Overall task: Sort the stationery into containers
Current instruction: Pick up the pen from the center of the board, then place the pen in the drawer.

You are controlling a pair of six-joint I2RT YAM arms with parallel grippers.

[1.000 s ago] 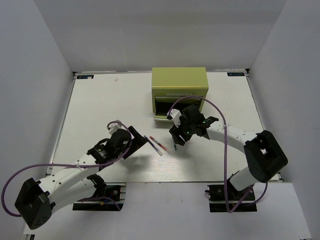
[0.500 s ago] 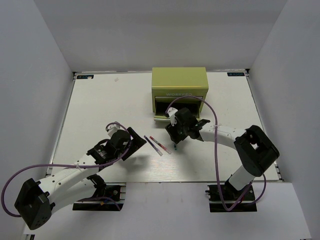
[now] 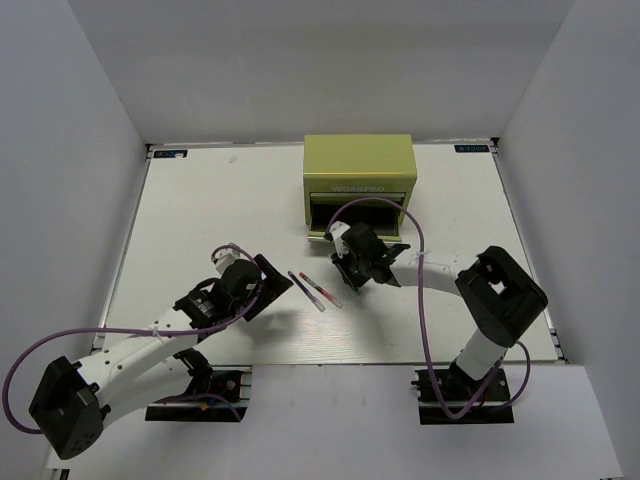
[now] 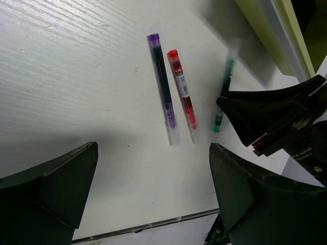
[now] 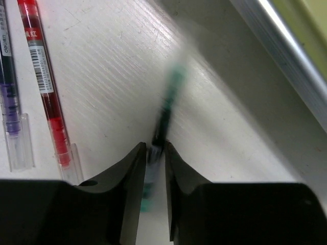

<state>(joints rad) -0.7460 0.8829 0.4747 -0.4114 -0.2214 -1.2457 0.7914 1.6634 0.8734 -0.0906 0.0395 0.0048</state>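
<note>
Three pens lie on the white table in front of the yellow-green chest (image 3: pixel 359 165). The dark purple pen (image 4: pixel 164 84) and the red pen (image 4: pixel 183 89) rest side by side, untouched. To their right is the dark green pen (image 5: pixel 168 102), blurred, its middle between the narrow jaws of my right gripper (image 5: pixel 155 148). From above, that right gripper (image 3: pixel 347 278) sits just below the chest's open lower drawer (image 3: pixel 355 212) and covers the green pen. My left gripper (image 4: pixel 153 168) stands wide open and empty, left of the pens (image 3: pixel 312 290).
The chest's front edge (image 5: pixel 286 56) runs close to the right of the green pen. White walls (image 3: pixel 80 150) enclose the table on three sides. The table's near edge (image 4: pixel 143 227) lies just below the left fingers.
My right gripper has slid left toward the pens and its jaws have narrowed onto the green pen. The left arm has stayed still.
</note>
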